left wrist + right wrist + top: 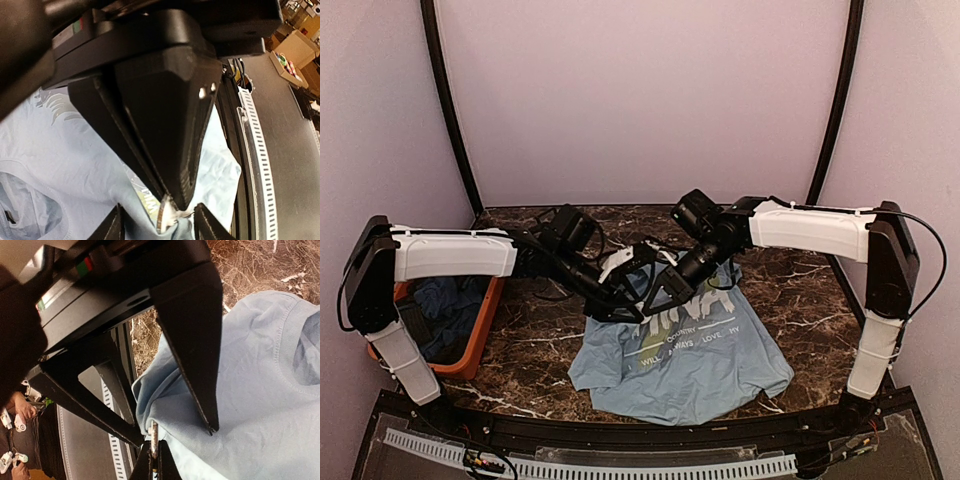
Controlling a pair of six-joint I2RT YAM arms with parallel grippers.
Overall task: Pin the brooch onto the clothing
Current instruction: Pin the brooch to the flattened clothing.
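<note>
Top view: both arms are reaching inward and meeting over the upper part of the T-shirt (690, 360). The T-shirt is lying crumpled on the marble table (800, 290) with its white print facing up. The 2 wrists are sitting just beside each other above the lettering.

Left wrist view: the right gripper is pointing down at the cloth. Its 2 fingers are pressing together at the tips, with no gap showing between them. They are pinching the brooch (161, 218), which is showing edge-on as a thin pale metallic sliver right below the tips. A small pucker of light blue fabric is sitting against it.

Right wrist view: the left gripper (174, 436) is standing with its jaws spread wide and gripping nothing. 1 finger is on each side of a raised fold of the T-shirt. The brooch and the tips holding it are sitting between those 2 fingers, close to the left-hand one in this view. The brooch is standing upright against the edge of the fold. I cannot tell whether it is touching the cloth or is just in front of it.

At the table's left edge, an orange bin (485, 335) is holding darker blue garments (450, 305), well apart from both grippers.
</note>
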